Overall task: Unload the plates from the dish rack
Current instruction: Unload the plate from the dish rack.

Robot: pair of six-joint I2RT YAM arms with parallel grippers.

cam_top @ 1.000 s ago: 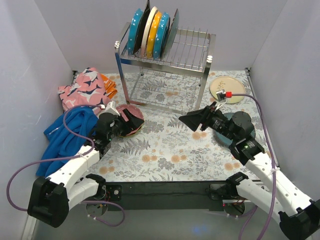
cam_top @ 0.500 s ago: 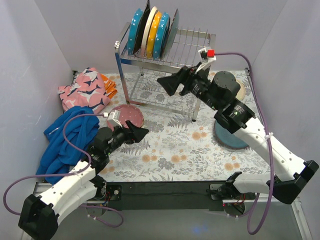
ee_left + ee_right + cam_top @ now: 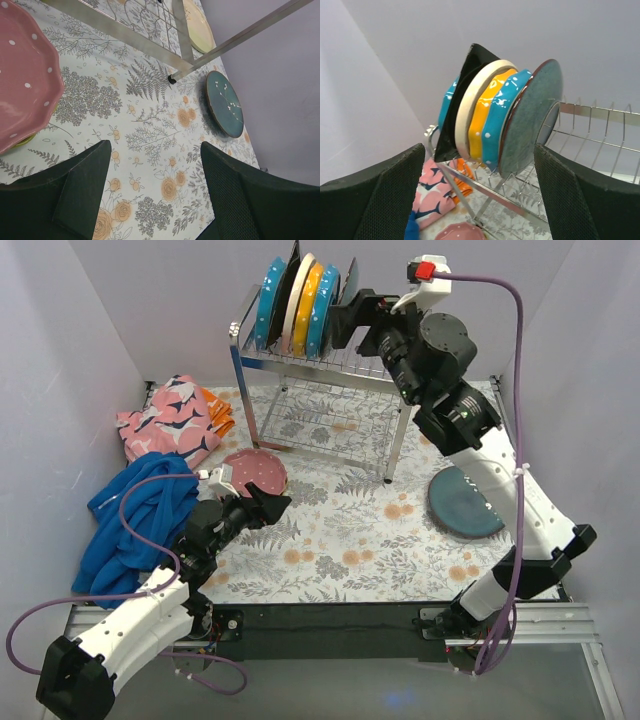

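Observation:
The chrome dish rack (image 3: 392, 375) stands at the back with several plates upright at its left end. From the left they are teal (image 3: 268, 302), black square (image 3: 289, 290), cream (image 3: 301, 302), orange (image 3: 312, 310), teal dotted (image 3: 326, 312) and dark blue-grey (image 3: 346, 295). My right gripper (image 3: 352, 322) hovers open at the rack's top, just right of the dark blue-grey plate (image 3: 532, 115), touching nothing. A pink dotted plate (image 3: 255, 470) lies on the table. My left gripper (image 3: 268, 502) hangs open and empty beside it, over the floral cloth.
A dark teal plate (image 3: 465, 502) lies at the right, and a cream plate (image 3: 197, 25) lies beyond the rack's leg (image 3: 172, 79). A blue cloth (image 3: 135, 510), a pink patterned cloth (image 3: 170, 420) and an orange cloth (image 3: 218, 410) are heaped at the left. Walls close three sides.
My right arm rose from the table's right side up to the rack's top, beside the plates. My left gripper drew back from the pink plate toward the near edge.

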